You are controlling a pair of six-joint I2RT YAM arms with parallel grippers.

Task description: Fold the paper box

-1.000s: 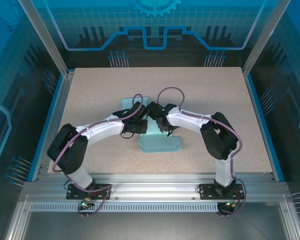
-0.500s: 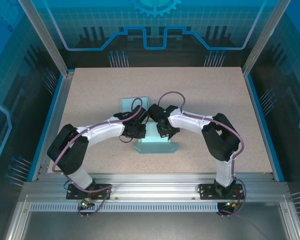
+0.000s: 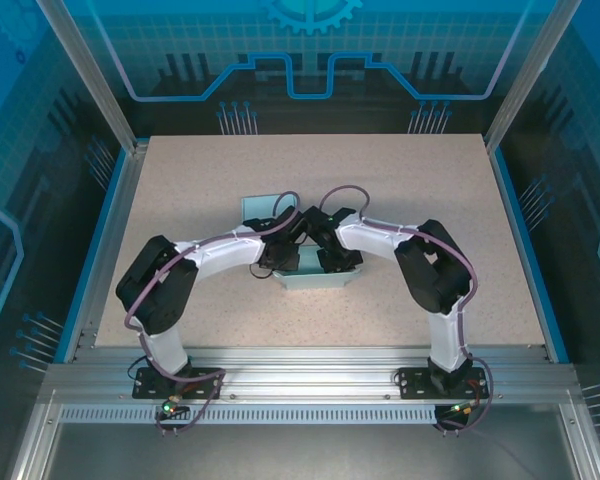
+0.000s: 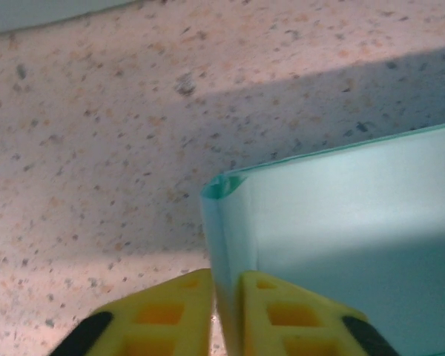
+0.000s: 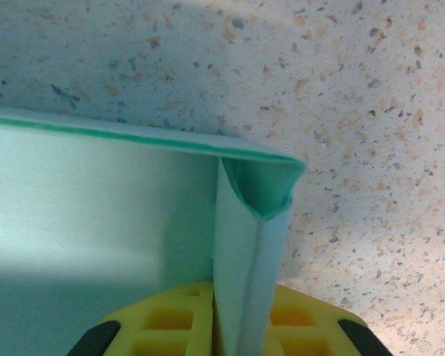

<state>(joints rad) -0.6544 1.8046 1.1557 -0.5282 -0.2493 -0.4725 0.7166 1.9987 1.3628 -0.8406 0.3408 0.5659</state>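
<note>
Left gripper (image 4: pixel 226 288): your jaws pinch the left corner fold of the paper box (image 4: pixel 341 215). Right gripper (image 5: pixel 233 300): clamped on its right corner. Change: near flap (image 3: pixel 315 283), flat earlier, now raised.

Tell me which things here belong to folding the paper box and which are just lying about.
In the job: paper box; left gripper, pinching one folded corner; right gripper, pinching another.
Just there: speckled table; aluminium frame.
</note>
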